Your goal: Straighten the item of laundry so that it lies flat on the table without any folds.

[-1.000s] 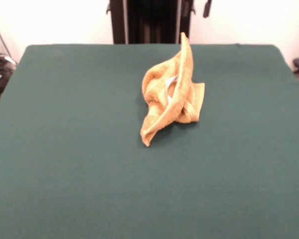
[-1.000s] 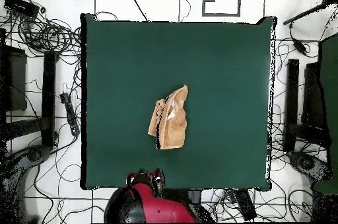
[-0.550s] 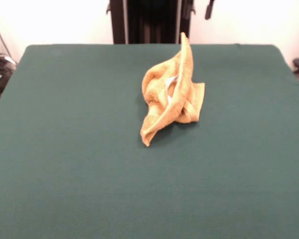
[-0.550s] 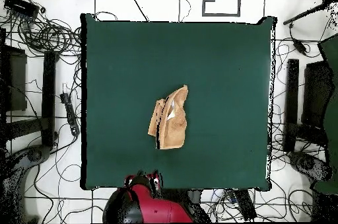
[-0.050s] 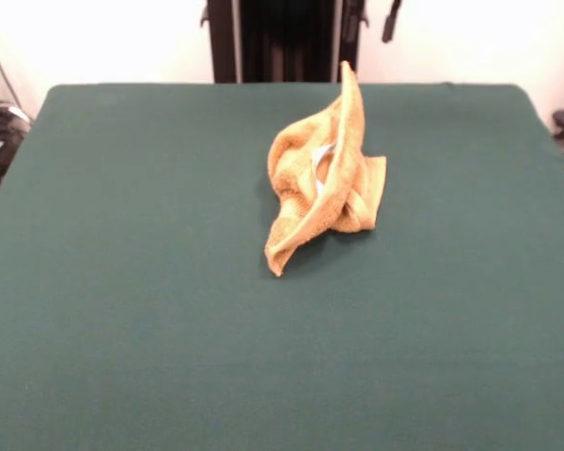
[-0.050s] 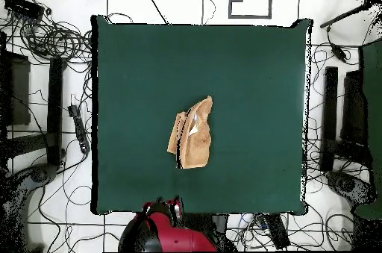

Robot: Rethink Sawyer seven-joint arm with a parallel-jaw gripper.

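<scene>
Golden terry towel (image 5: pixel 323 178) sits crumpled and peaked mid-tabletop (image 5: pixel 122 310), unmoved from a second ago, its upright point plain only from the front, while overhead alone catches the red arm (image 6: pixel 168 227) at the edge, claw state impossible to tell, well clear.

No readable text, labels, brands or numbers anywhere. Small white tag (image 5: pixel 320 156) on towel (image 5: pixel 321 188) near table (image 5: pixel 122 282) centre: any print too small to tell. Green cloth plain, unmarked.
</scene>
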